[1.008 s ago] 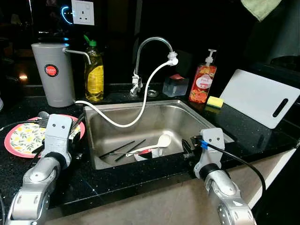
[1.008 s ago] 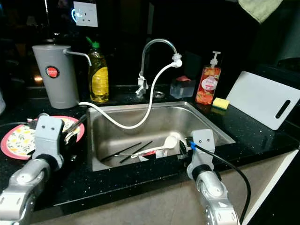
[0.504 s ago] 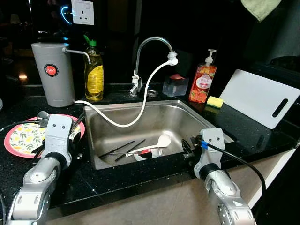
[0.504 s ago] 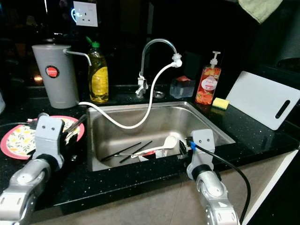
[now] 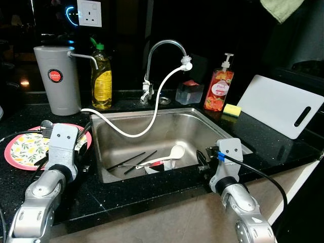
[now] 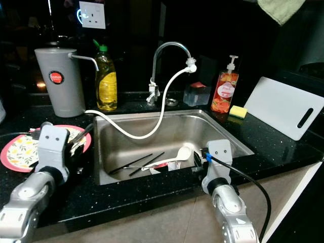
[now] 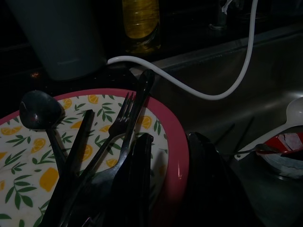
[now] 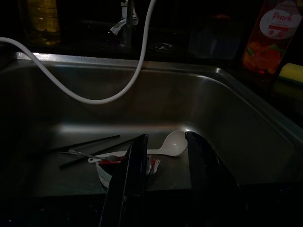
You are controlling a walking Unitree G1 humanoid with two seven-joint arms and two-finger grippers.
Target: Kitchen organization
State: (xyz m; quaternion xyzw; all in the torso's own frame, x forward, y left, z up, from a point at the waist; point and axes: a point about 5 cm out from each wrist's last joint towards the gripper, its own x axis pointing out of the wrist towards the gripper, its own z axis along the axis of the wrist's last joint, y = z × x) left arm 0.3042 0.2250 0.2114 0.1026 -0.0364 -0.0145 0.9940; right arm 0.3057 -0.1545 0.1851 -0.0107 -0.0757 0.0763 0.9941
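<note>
A pink-rimmed plate (image 5: 17, 152) with a lemon pattern lies on the black counter left of the steel sink (image 5: 223, 132). On it lie a dark spoon (image 7: 40, 111), a fork (image 7: 118, 124) and black sticks. My left gripper (image 7: 170, 138) hovers open over the plate's rim nearest the sink, nothing between its fingers. In the sink lie a white ladle (image 5: 176, 151), a red-and-white bowl (image 8: 124, 163) and black chopsticks (image 5: 126, 161). My right gripper (image 8: 166, 137) stands open at the sink's front right edge, pointing at the bowl and ladle.
A white hose (image 5: 154, 114) runs from the tap (image 5: 164, 48) across the sink to a grey water filter (image 5: 58, 78). Yellow dish soap (image 5: 101, 81), a peach soap pump (image 5: 218, 88), a yellow sponge (image 5: 232, 109) and a white cutting board (image 5: 281, 105) stand around the sink.
</note>
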